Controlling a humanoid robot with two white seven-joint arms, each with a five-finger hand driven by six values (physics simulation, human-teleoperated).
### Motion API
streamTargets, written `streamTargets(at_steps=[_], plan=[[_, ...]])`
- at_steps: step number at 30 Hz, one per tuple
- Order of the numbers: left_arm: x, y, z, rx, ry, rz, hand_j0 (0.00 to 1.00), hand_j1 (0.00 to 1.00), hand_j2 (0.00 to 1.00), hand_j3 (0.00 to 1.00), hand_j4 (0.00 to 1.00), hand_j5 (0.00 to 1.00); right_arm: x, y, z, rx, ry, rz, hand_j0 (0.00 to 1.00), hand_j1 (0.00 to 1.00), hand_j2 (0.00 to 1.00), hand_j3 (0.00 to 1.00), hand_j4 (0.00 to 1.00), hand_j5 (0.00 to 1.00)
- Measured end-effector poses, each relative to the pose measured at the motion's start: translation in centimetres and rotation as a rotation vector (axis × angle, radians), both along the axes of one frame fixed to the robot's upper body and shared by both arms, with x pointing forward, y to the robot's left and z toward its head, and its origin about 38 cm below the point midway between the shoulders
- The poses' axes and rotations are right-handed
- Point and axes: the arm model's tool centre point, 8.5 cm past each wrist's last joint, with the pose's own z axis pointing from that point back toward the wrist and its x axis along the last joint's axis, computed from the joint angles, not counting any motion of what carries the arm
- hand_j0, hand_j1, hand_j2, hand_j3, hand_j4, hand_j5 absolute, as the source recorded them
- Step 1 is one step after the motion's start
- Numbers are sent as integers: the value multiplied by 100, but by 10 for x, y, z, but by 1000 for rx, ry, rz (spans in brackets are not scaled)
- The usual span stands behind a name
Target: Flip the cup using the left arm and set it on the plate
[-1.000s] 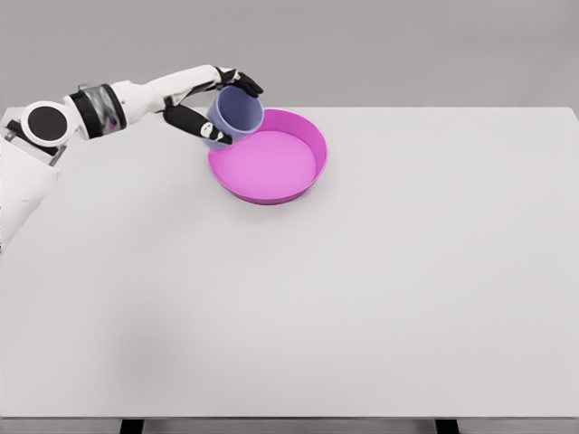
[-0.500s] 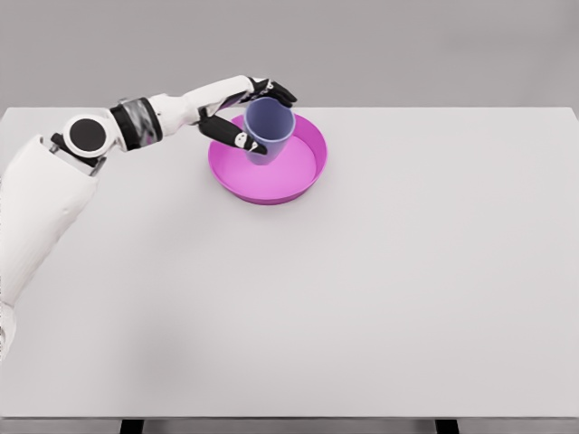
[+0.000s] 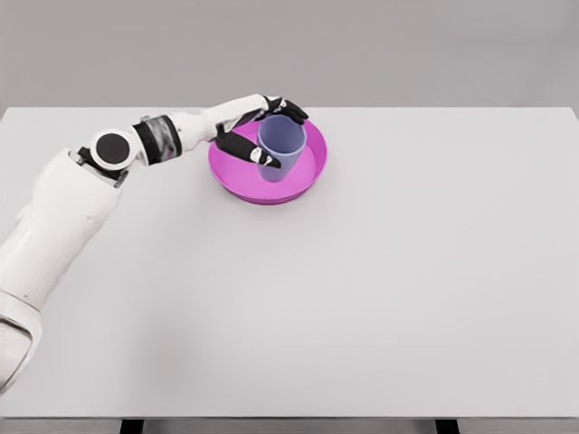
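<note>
Entering at the near left edge, the white left arm is seen to stretch diagonally across the pale grey table (image 3: 380, 298) toward the far side. A broad white upper segment lies nearest, followed by a round black-centred joint and a banded grey-and-black cuff further along. Most of the near and right part of the tabletop is taken up by bare surface. Two dark table supports are glimpsed below the near edge.

Further back, left of centre, a magenta plate (image 3: 308, 176) with a raised rim is set on the table. Within it, near its centre, the lavender cup (image 3: 280, 147) is held upright, mouth upward, its base down inside the plate; whether the base is touching the plate floor cannot be told. The left hand (image 3: 258, 131) is wrapped around the cup from the left: a black-tipped thumb is laid across the near side of the cup wall, while the other fingers (image 3: 291, 110) are curled around its far rim. The cup is thus gripped, not released.

Beyond the far table edge, a plain grey backdrop is shown.
</note>
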Motion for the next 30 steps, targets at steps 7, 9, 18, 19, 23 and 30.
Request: streamTargets(at_steps=[7, 9, 18, 19, 23, 30], plan=[[0, -3, -2, -2, 4, -2, 81, 81, 81, 81, 81, 81, 0, 0, 0, 0, 0, 0, 100, 100, 100, 100, 100, 100], [0, -3, -2, -1, 5, -2, 86, 86, 86, 86, 86, 86, 0, 0, 0, 0, 0, 0, 100, 100, 100, 100, 100, 100], [0, -2, -3, -2, 11, 2, 91, 91, 91, 91, 91, 91, 0, 0, 0, 0, 0, 0, 100, 100, 100, 100, 100, 100], [-1, -2, -5, -2, 14, 2, 92, 92, 92, 92, 92, 92, 0, 0, 0, 0, 0, 0, 100, 100, 100, 100, 100, 100], [-8, -3, -15, -14, 32, -6, 94, 94, 94, 94, 94, 94, 0, 0, 0, 0, 0, 0, 100, 100, 100, 100, 100, 100], [-13, -7, -7, -31, 8, -28, 94, 94, 94, 94, 94, 94, 0, 0, 0, 0, 0, 0, 100, 100, 100, 100, 100, 100]])
